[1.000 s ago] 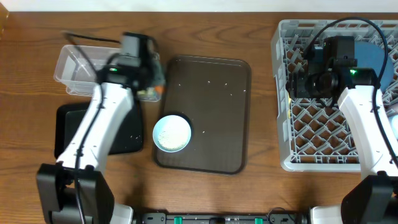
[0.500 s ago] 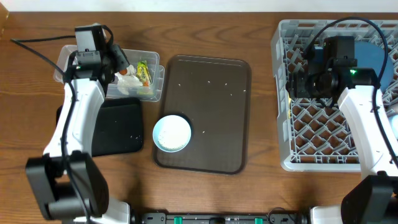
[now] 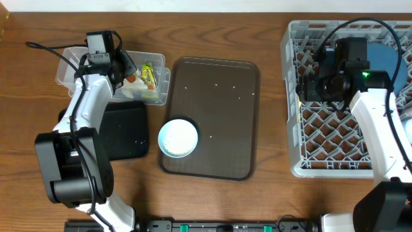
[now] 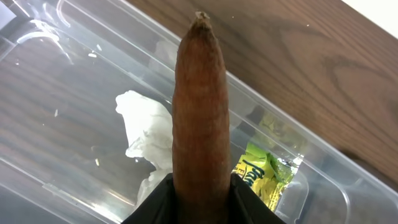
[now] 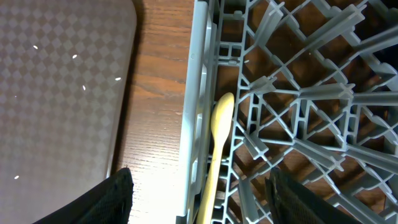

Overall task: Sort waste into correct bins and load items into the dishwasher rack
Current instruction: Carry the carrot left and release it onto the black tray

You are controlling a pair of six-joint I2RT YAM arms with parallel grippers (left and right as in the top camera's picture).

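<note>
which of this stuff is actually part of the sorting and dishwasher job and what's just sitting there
Part of the job: carrot piece in the left gripper, tissue, wrapper, clear tub, black tray, white bowl, rice grains, spoon, blue dish, rack.
Just lying about: brown serving tray, wooden table.

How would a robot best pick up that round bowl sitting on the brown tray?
By its rim, coming straight down from above. The bowl sits upright and open in the near corner, on the robot's left, of the brown tray. It looks too wide to pinch across, so one finger inside and one outside the edge suits it.
</note>
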